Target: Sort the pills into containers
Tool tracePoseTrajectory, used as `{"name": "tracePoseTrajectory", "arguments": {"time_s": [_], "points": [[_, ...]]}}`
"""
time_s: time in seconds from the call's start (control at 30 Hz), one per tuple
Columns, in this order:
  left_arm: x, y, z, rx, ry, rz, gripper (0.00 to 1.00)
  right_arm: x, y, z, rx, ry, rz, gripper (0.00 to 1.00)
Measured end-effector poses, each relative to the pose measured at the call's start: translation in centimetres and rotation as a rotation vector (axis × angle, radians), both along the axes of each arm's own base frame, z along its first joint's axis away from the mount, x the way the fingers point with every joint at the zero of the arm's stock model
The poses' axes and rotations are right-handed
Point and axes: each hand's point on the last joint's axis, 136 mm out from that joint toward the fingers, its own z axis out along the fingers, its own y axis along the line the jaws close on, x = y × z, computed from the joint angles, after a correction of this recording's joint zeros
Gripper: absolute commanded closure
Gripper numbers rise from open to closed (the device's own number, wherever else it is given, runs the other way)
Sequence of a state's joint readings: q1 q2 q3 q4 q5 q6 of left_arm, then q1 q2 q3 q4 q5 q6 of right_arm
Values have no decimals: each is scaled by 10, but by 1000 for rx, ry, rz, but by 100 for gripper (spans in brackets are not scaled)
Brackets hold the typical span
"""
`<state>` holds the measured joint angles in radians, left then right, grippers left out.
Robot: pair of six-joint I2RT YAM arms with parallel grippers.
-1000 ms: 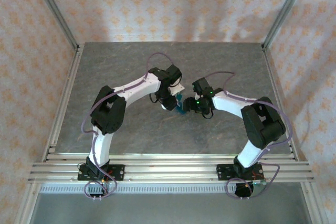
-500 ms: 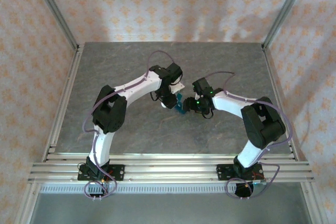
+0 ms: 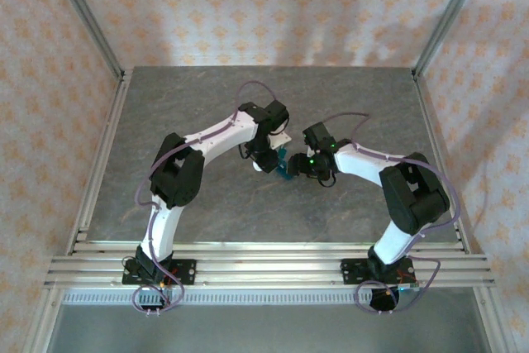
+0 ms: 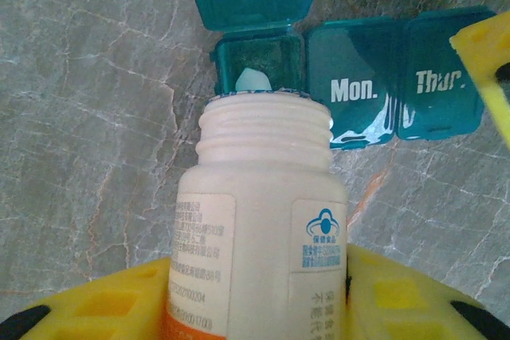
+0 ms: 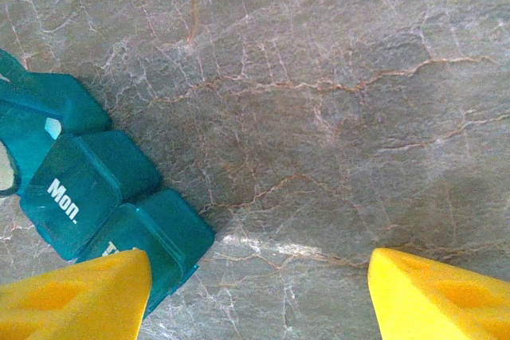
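Top view: bright, even, diffuse light from overhead. Soft grey shadows lay on the back wall (image 3: 248, 6) and under both arms on the table (image 3: 215, 196). The near rail (image 3: 264, 245) showed a pale sheen.

Left wrist view: the white bottle (image 4: 255, 220) sat close to the lens, slightly soft, its label print barely legible. A white glare streak ran along the lower edge of the pill box (image 4: 355, 77).

Right wrist view: stone veining was sharp, with a bright reflected patch beside the pill box. The yellow fingers (image 5: 72, 296) of the right gripper (image 5: 259, 254) were soft-edged.

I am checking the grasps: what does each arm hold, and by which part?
The left fingers hold the bottle by its lower body. The right fingers hold nothing.
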<state>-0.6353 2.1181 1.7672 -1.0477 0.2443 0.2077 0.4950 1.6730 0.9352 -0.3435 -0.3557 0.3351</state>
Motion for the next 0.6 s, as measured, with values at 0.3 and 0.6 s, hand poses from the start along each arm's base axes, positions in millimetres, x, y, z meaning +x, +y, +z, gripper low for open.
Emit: {"name": "tracePoseTrajectory", "arguments": {"time_s": [0.3,0.6], "points": [[2,-4,0,21,-8,-12,100,0,0,0,0,1,0,28],[5,-5,-1,48,-14,-21,100,0,0,0,0,1,0,28]]}}
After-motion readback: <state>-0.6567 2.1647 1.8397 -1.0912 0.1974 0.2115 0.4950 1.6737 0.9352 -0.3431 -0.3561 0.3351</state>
